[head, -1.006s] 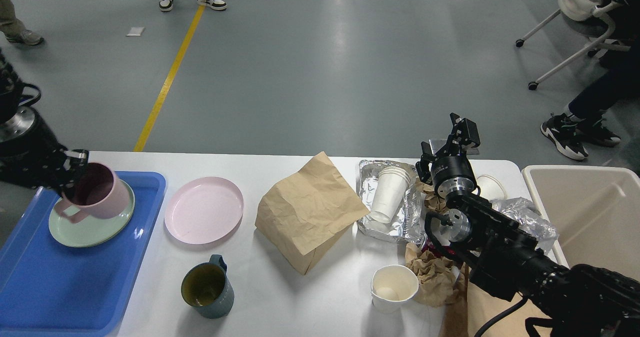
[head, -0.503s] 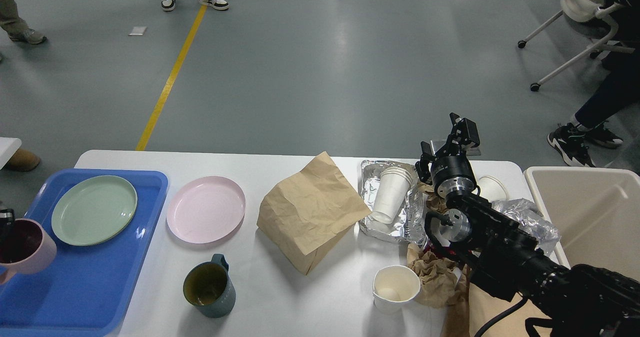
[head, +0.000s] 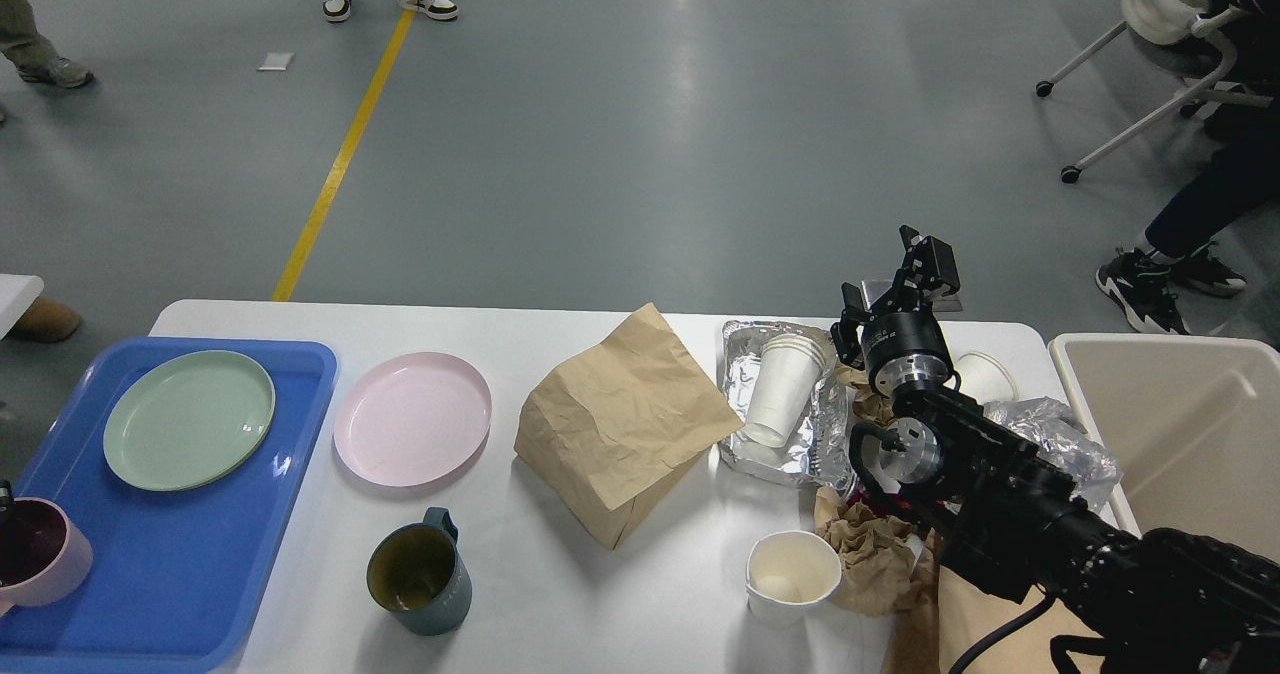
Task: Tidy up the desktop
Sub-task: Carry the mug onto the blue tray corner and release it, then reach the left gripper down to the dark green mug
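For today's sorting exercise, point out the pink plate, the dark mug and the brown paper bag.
pink plate (head: 412, 418), head view, centre of its flat well
dark mug (head: 420, 572), head view, its inside
brown paper bag (head: 625, 424), head view, creased top face

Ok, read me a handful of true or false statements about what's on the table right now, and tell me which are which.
1. The green plate lies in the blue tray. True.
2. The pink plate lies in the blue tray. False: it sits on the desktop, just right of the tray.
3. The dark teal mug lies on its side. False: it stands upright, its opening facing up.
4. A stack of white paper cups lies on crumpled foil. True.
5. The brown paper bag is in the beige bin. False: it rests mid-desktop.
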You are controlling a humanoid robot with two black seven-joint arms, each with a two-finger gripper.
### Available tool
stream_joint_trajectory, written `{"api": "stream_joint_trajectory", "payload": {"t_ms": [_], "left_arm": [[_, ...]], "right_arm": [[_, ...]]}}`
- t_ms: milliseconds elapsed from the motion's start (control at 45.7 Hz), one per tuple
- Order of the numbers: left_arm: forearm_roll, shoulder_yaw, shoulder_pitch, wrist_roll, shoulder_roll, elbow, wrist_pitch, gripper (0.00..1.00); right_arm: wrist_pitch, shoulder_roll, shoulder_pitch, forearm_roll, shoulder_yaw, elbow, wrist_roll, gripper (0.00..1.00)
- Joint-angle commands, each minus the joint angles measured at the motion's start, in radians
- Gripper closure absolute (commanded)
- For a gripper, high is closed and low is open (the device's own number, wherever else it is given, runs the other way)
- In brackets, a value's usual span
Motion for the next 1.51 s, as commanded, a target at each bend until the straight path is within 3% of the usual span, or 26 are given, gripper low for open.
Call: {"api": "stream_joint_trajectory", "payload": {"t_ms": [0, 87, 219, 416, 569, 700, 875, 1006, 1290, 1487], "left_arm": [[0.001, -0.003, -0.001, 0.0, -0.002, 0.0, 0.0, 0.89], [0.001, -0.001, 0.0, 0.0, -0.009, 0.0, 0.0, 0.81], [0.001, 0.001, 0.001, 0.0, -0.014, -0.001, 0.0, 0.61], [0.002, 0.001, -0.004, 0.003, -0.012, -0.001, 0.0, 0.51], [0.001, 0.007, -0.026, -0.001, -0.014, -0.004, 0.0, 0.21], [0.001, 0.02, -0.072, -0.001, -0.015, -0.014, 0.0, 0.07], [0.002, 0.03, -0.165, 0.0, -0.055, -0.017, 0.0, 0.04], [0.002, 0.115, -0.288, -0.001, -0.113, -0.054, 0.0, 0.04], [-0.024, 0.244, -0.552, -0.003, -0.281, -0.333, 0.0, 0.04], [-0.074, 0.301, -0.682, -0.004, -0.426, -0.454, 0.0, 0.04]], "right_arm": [[0.0, 0.0, 0.0, 0.0, 0.0, 0.0, 0.0, 0.0], [0.0, 0.0, 0.0, 0.0, 0.0, 0.0, 0.0, 0.0], [0.0, 0.0, 0.0, 0.0, -0.001, 0.0, 0.0, 0.0], [0.0, 0.0, 0.0, 0.0, -0.001, 0.0, 0.001, 0.0], [0.0, 0.0, 0.0, 0.0, 0.0, 0.0, 0.0, 0.0], [0.0, 0.0, 0.0, 0.0, -0.001, 0.0, 0.0, 0.0], [0.0, 0.0, 0.0, 0.0, -0.001, 0.0, 0.0, 0.0], [0.0, 0.0, 0.0, 0.0, 0.0, 0.0, 0.0, 0.0], [0.0, 0.0, 0.0, 0.0, 0.0, 0.0, 0.001, 0.0], [0.0, 0.0, 0.0, 0.0, 0.0, 0.0, 0.0, 0.0]]}}
